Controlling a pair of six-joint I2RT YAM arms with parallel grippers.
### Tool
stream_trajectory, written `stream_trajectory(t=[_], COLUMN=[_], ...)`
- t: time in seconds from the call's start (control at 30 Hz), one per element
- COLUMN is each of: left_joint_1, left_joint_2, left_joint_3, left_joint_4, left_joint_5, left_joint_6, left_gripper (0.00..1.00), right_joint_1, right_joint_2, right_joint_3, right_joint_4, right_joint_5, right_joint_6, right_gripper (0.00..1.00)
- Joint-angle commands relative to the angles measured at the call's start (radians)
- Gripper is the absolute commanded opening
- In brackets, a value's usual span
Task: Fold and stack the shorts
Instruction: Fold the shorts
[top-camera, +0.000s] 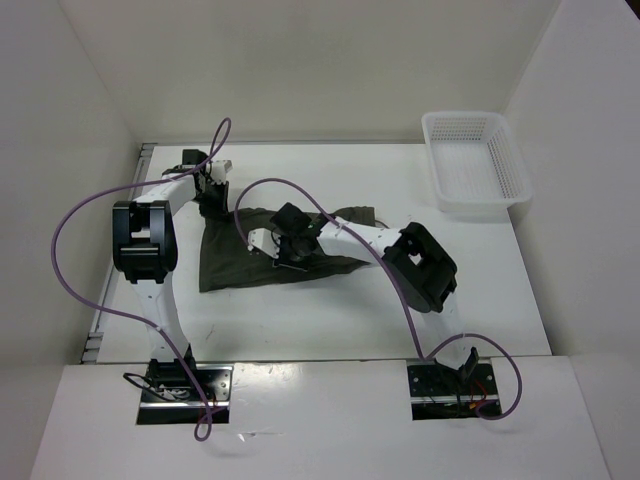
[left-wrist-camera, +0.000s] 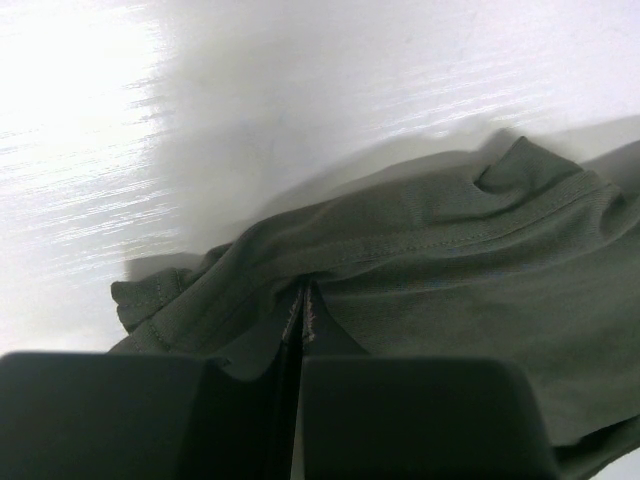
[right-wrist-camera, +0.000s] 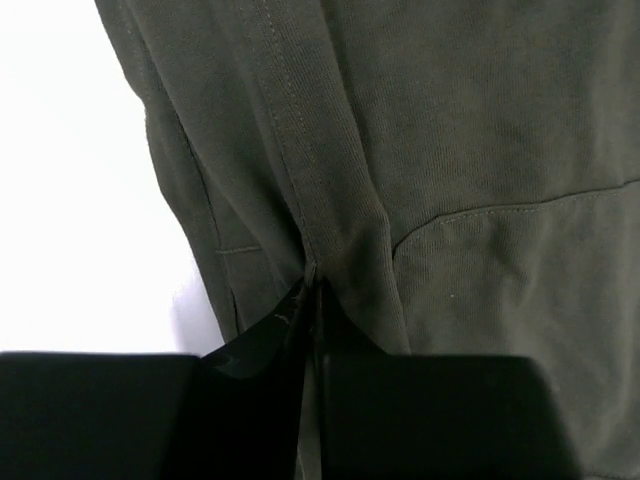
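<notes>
The dark olive-green shorts (top-camera: 240, 258) lie partly folded on the white table in the top view. My left gripper (top-camera: 207, 187) is at their far left corner, shut on a stitched edge of the shorts (left-wrist-camera: 420, 260). My right gripper (top-camera: 288, 256) is over the middle of the cloth, shut on a hemmed fold of the shorts (right-wrist-camera: 330, 180). In both wrist views the jaws are pressed together with fabric pinched between them. No drawstring shows.
A white plastic mesh basket (top-camera: 476, 165) stands at the far right of the table. White walls enclose the table at the back and on both sides. Purple cables loop off both arms.
</notes>
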Motion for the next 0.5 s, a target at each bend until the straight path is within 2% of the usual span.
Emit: stream_trajectory(t=[0.0, 0.03, 0.23, 0.3, 0.37, 0.47], left_joint_1=[-0.004, -0.004, -0.004, -0.004, -0.004, -0.004], left_joint_2=[-0.002, -0.002, 0.016, 0.016, 0.016, 0.016], left_joint_3=[0.02, 0.02, 0.011, 0.011, 0.011, 0.011], left_joint_4=[0.001, 0.001, 0.001, 0.001, 0.001, 0.001], left_joint_5=[-0.006, -0.006, -0.016, -0.016, -0.025, -0.025], left_joint_6=[0.005, 0.005, 0.005, 0.005, 0.005, 0.005], left_gripper=[0.03, 0.03, 0.03, 0.03, 0.03, 0.03], right_joint_1=[-0.002, -0.002, -0.002, -0.002, -0.002, -0.002], right_joint_2=[0.006, 0.006, -0.061, -0.084, -0.107, -0.107], right_joint_3=[0.028, 0.028, 0.028, 0.028, 0.002, -0.027], right_joint_4=[0.057, 0.057, 0.0, -0.035, -0.046, -0.046], right_joint_5=[0.031, 0.031, 0.017, -0.018, -0.039, -0.039], right_joint_6=[0.005, 0.005, -0.034, -0.045, -0.045, -0.054], right_gripper=[0.06, 0.0, 0.0, 0.06, 0.17, 0.2])
